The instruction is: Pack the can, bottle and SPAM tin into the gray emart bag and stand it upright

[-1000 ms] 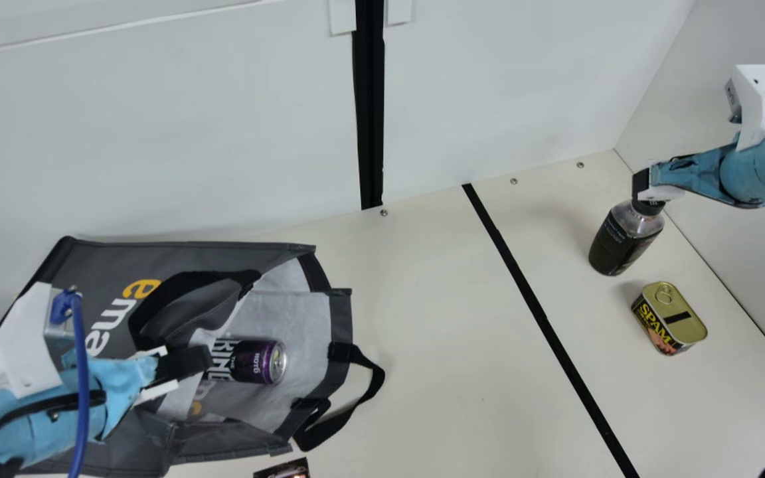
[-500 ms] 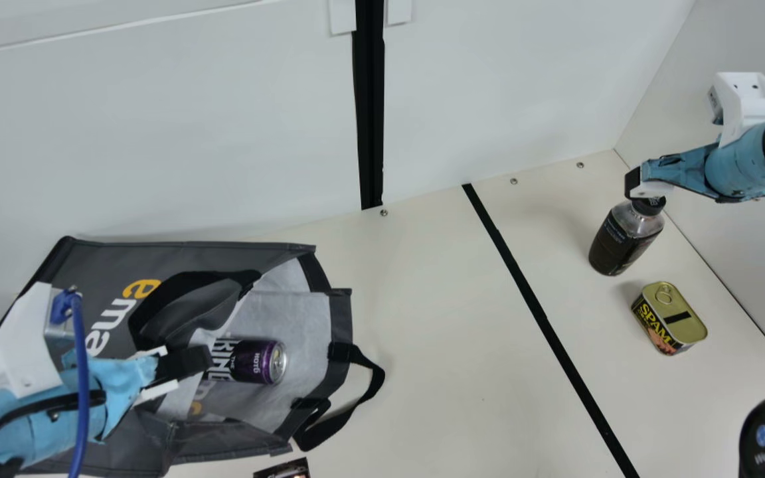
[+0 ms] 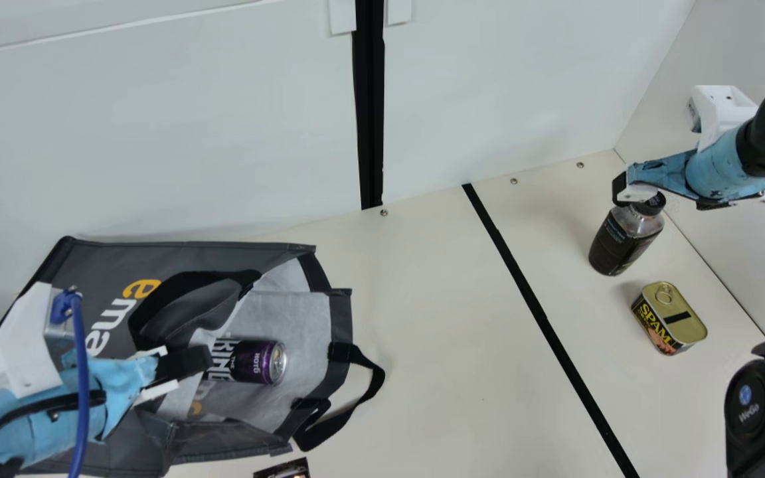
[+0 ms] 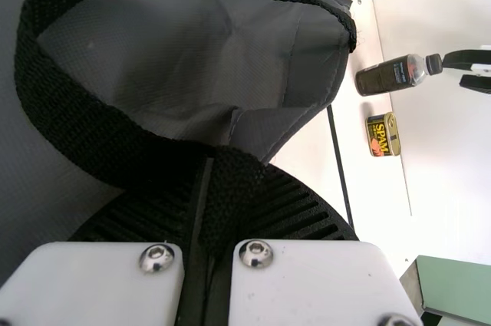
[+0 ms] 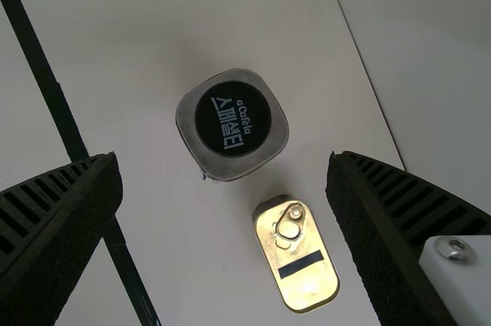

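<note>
The right tool is over the bottle, its two sides wide apart with nothing between them. If it goes down off to one side, I think it could bump the cap and make the bottle fall. The bottle might then knock the SPAM tin beside it. A wide side of the tool could hit the tin too.

The left tool is pinched on a black strap of the gray emart bag. If the strap slips out, the bag's mouth might flop down. The can lies on its side just inside the mouth, so a hard tug or tip might make it roll out. It could also get in the bottle's way.

The bottle and tin stand on the tabletop, near its right edge, by the side wall. There is not much room on that side. The bottle is nearer the far right corner. Between them and the bag is a big bare space, with a black line across it. The bag lies by the back wall, its mouth facing that space.
</note>
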You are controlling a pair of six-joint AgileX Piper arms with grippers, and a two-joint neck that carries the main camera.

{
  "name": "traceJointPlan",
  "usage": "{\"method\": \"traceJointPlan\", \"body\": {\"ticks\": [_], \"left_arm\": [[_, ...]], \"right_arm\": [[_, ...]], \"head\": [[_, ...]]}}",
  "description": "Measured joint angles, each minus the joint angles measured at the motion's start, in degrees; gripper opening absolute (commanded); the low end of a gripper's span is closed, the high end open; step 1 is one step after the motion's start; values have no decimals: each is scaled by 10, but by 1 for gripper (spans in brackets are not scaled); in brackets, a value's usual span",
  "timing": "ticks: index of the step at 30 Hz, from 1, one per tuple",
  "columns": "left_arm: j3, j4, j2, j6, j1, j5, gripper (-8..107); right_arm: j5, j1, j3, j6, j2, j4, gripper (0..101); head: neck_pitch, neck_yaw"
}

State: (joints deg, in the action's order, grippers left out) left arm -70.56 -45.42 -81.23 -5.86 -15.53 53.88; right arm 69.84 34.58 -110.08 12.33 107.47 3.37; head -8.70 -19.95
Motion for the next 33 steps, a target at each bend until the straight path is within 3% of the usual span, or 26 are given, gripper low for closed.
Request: {"method": "traceJointPlan", "body": {"ticks": [25,33], "left_arm": [[0,0,0,0,0,0,-8],[0,0,0,0,0,0,-8]], "right_arm": [[0,-7,-34,-12,64,-1,95],[0,-8,-37,-12,74,-1,42]], "head": [[0,0],[0,1]]}}
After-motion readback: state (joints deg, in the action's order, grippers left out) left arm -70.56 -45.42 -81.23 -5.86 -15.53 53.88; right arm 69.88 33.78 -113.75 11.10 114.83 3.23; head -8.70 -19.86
